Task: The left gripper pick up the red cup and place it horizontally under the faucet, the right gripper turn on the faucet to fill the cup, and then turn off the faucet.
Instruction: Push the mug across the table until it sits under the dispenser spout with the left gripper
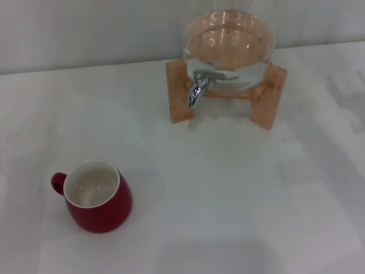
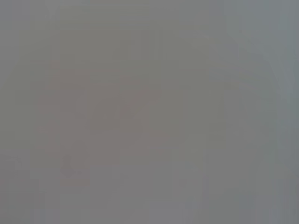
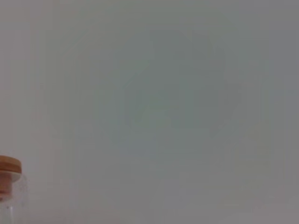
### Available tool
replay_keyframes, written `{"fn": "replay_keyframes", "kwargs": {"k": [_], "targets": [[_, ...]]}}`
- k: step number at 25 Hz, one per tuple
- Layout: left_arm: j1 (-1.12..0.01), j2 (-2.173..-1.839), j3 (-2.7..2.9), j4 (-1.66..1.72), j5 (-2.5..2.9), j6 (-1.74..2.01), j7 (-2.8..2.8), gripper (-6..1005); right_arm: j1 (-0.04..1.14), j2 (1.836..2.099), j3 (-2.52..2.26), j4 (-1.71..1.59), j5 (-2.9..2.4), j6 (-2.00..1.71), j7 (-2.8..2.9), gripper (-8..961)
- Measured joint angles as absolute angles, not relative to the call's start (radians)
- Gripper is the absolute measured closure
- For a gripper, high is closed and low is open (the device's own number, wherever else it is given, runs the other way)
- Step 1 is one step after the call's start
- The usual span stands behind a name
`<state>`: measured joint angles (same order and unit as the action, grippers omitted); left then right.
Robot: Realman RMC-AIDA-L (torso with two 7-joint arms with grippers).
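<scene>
Only the head view shows the work: the cup [image 1: 98, 197] stands upright on the white table [image 1: 228, 194] at near left, handle pointing left, well apart from the faucet [image 1: 201, 85]. The faucet sits on a glass dispenser [image 1: 228, 43] in a wooden stand [image 1: 268, 94] at the far side, its spout curving down. The dispenser's top is cut off there. The right wrist view catches just a wooden lid [image 3: 9, 165] on glass at one corner. The left wrist view is blank grey. Neither claw appears anywhere, so their state is unseen.
</scene>
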<state>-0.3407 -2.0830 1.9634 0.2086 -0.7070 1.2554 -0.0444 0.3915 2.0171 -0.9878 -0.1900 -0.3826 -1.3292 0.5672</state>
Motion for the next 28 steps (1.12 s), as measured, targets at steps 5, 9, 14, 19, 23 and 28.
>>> {"fn": "replay_keyframes", "kwargs": {"k": [5, 9, 14, 19, 23, 28], "targets": [[-0.341, -2.083, 1.963, 0.211, -0.707, 1.257, -0.045, 130, 0.391, 2.016, -0.988, -0.194, -0.383, -1.331, 0.568, 126], [-0.341, -2.083, 1.963, 0.212, -0.707, 1.257, -0.045, 130, 0.392, 2.016, -0.988, -0.195, -0.383, -1.331, 0.568, 126], [-0.342, -2.083, 1.963, 0.212, -0.707, 1.258, -0.043, 130, 0.391, 2.016, -0.988, -0.195, -0.383, -1.332, 0.568, 126], [-0.345, -2.083, 1.963, 0.205, -0.707, 1.258, -0.044, 130, 0.391, 2.016, -0.988, -0.196, -0.382, -1.332, 0.568, 126], [-0.343, -2.084, 1.967, 0.204, -0.700, 1.257, -0.043, 131, 0.391, 2.016, -0.988, -0.196, -0.383, -1.333, 0.568, 126], [-0.328, -2.086, 1.971, 0.204, -0.681, 1.255, -0.043, 131, 0.391, 2.016, -0.988, -0.196, -0.386, -1.333, 0.568, 126]]}}
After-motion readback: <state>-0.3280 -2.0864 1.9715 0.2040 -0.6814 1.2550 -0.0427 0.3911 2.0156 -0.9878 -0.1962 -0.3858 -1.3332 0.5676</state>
